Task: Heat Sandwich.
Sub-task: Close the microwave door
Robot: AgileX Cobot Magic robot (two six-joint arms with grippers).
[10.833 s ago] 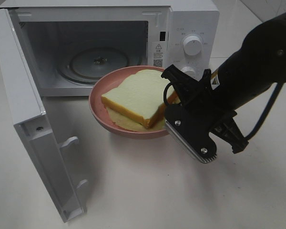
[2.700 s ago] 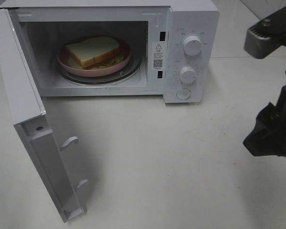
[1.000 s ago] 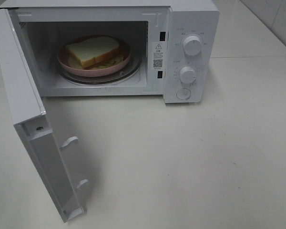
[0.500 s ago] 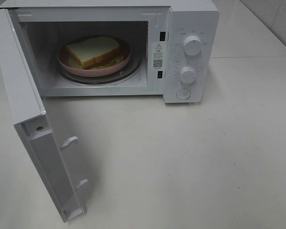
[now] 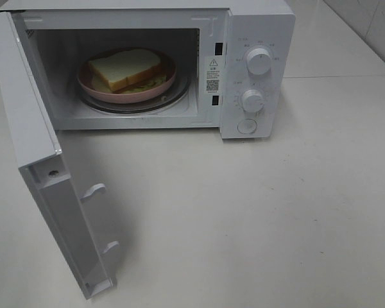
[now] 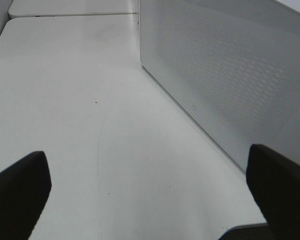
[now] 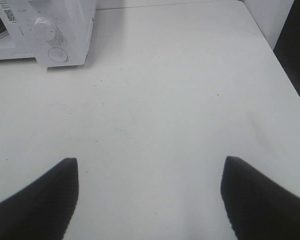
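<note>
The sandwich (image 5: 125, 68) lies on the pink plate (image 5: 155, 91) inside the microwave (image 5: 263, 25), whose door (image 5: 32, 147) stands wide open. The left pincer (image 6: 149, 187) is spread wide and empty over the bench (image 6: 65, 100), beside a perforated white panel (image 6: 230, 75). The right pincer (image 7: 149, 182) is likewise parted, holding nothing, out from the microwave's dial (image 7: 43, 27) end.
</note>
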